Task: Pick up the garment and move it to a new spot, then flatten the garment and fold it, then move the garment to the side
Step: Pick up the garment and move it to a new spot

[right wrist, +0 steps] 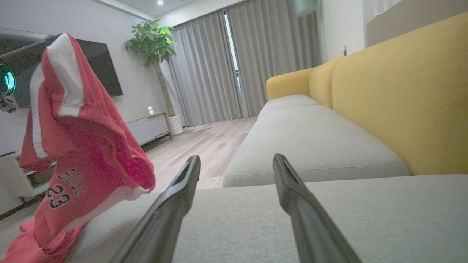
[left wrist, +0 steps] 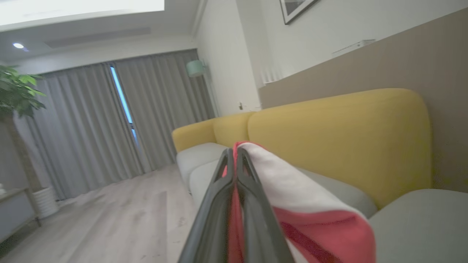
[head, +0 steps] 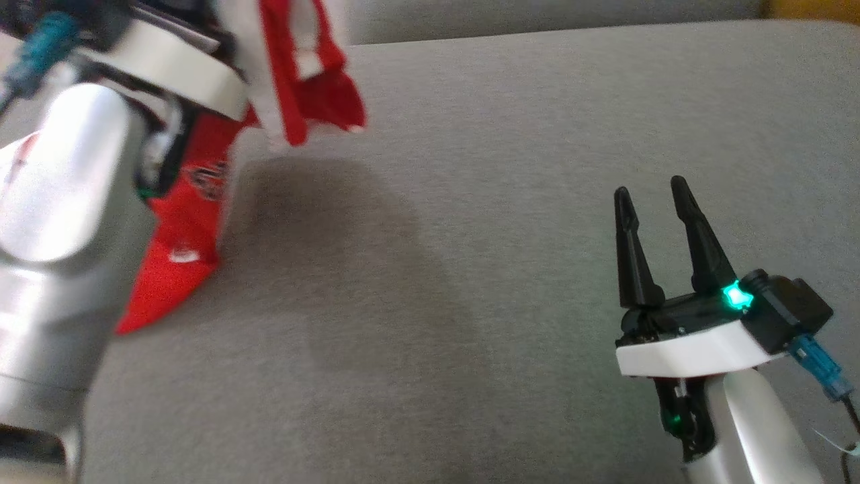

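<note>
The garment [head: 195, 202] is a red and white jersey hanging from above at the left of the head view, its lower end resting on the grey sofa seat [head: 510, 222]. In the left wrist view my left gripper [left wrist: 234, 152] is shut on a fold of the garment [left wrist: 289, 193], which drapes over its right finger. The right wrist view shows the garment [right wrist: 76, 146] hanging at the left, with a number printed on it. My right gripper [head: 650, 187] stands open low at the right over the seat, nothing between its fingers [right wrist: 182, 182].
The sofa has yellow back cushions [right wrist: 402, 95] and a further grey seat cushion [right wrist: 310, 142]. Beyond lie a wooden floor [left wrist: 120, 219], grey curtains [right wrist: 234, 65], a potted plant [right wrist: 151, 40], a low white cabinet [right wrist: 146, 128] and a wall screen.
</note>
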{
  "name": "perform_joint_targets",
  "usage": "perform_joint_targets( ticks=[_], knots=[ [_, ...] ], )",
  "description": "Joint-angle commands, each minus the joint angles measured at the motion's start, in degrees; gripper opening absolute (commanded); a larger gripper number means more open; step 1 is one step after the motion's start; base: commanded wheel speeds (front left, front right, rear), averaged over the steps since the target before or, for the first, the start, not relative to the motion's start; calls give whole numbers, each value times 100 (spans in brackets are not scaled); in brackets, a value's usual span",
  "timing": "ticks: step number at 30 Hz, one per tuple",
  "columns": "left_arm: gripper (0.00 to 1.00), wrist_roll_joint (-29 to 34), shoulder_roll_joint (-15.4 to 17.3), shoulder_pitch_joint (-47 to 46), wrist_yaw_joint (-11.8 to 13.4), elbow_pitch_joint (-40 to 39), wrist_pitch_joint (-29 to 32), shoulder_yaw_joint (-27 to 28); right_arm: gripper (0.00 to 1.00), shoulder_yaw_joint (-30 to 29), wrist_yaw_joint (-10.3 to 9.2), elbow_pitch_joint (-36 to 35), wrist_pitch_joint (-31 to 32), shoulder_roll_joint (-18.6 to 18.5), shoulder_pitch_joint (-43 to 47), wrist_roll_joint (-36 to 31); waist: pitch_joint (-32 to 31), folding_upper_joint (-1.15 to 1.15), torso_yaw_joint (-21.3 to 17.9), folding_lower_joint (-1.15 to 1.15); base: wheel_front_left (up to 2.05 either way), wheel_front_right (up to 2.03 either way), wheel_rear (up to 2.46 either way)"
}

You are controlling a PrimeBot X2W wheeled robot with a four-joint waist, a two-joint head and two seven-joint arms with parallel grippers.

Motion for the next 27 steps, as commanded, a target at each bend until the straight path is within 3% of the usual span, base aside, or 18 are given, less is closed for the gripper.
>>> perform_joint_targets(
  ticks=[1, 8, 12, 13, 14, 20, 27],
  knots=[
    [0, -56, 62, -132, 42, -264, 197, 83, 100, 188, -4, -252, -60, -14, -206, 52, 56, 0, -479, 0, 0, 0, 0],
    [0, -16, -422, -145, 208, -318, 531, -262, 100, 262, -4, -438, -60, -14, -411, 295, 343, 0, -1393, 0, 0, 0, 0],
    [0, -88, -676, -185, 212, -45, 657, -374, 100, 266, -4, -478, -60, -14, -427, 397, 439, 0, -1671, 0, 0, 0, 0],
    [85, -102, -740, -196, 182, 73, 715, -433, 100, 261, -4, -482, -60, -14, -420, 423, 458, 0, -1736, 0, 0, 0, 0],
    [100, -151, -807, -202, 172, 196, 758, -445, 100, 251, -4, -487, -60, -14, -413, 446, 477, 0, -1787, 0, 0, 0, 0],
    [100, -200, -852, -270, 162, 656, 467, -381, 100, 93, -4, -539, -60, -14, -355, 479, 528, 0, -1724, 0, 0, 0, 0],
    [100, -348, -525, 100, 217, 763, -204, -64, 100, -195, -4, -526, -60, -14, -236, 294, 368, 0, -1024, 0, 0, 0, 0]
  ],
)
